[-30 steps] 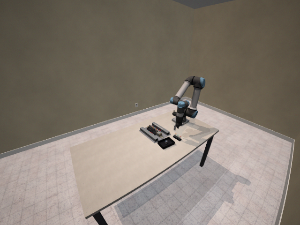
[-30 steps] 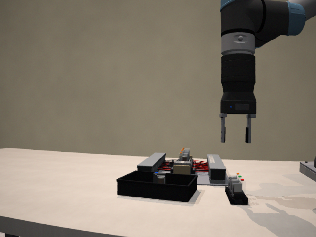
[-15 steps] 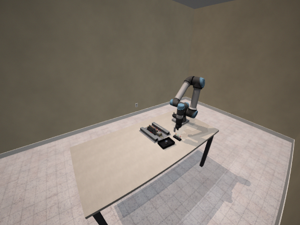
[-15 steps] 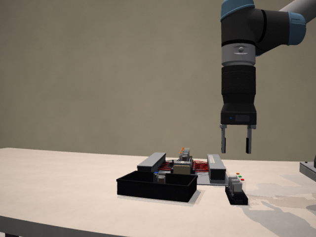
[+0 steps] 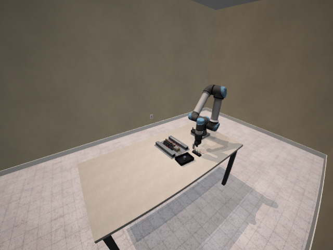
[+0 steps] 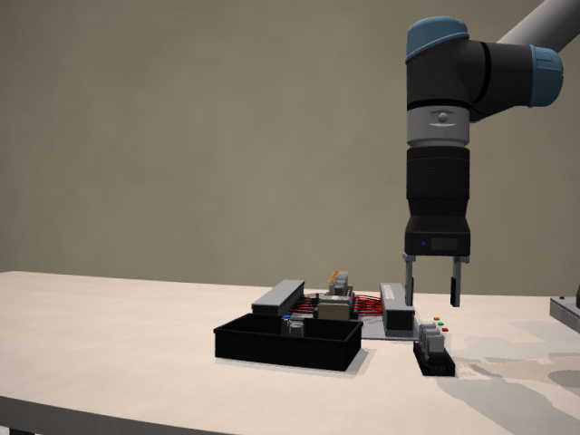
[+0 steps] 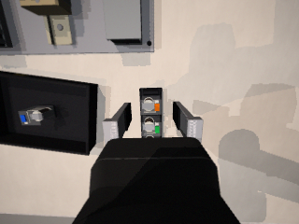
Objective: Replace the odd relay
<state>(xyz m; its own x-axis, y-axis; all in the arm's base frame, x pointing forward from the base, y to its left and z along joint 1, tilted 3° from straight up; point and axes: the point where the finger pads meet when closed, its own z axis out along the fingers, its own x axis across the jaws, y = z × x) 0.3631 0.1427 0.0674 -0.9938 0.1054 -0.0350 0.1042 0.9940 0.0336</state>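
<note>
My gripper [image 6: 431, 299] [image 7: 151, 110] [image 5: 194, 146] is open and empty. It hangs just above the black spare holder [image 6: 433, 362] [image 7: 150, 91] [image 5: 197, 153], with one finger on each side of it. The holder carries three spare relays, with an orange button [image 6: 436, 318] [image 7: 157, 106], a green button [image 6: 439, 323] [image 7: 157, 128] and a red button [image 6: 444, 329]. The red one is hidden under my wrist in the wrist view. A relay with a blue button [image 6: 294, 325] [image 7: 35, 116] lies in the black tray [image 6: 285, 348] [image 7: 92, 117] [image 5: 178, 161]. The relay row with orange buttons [image 6: 338, 279] stands on the panel [image 5: 171, 146] [image 7: 84, 44].
Two grey wire ducts [image 6: 278, 297] [image 6: 395, 306] flank the panel, with red wires between them. A tan socket block [image 7: 58, 25] shows on the panel in the wrist view. The arm's base plate [image 6: 564, 311] sits at the right. The table edge [image 5: 223, 161] runs close in front of the holder.
</note>
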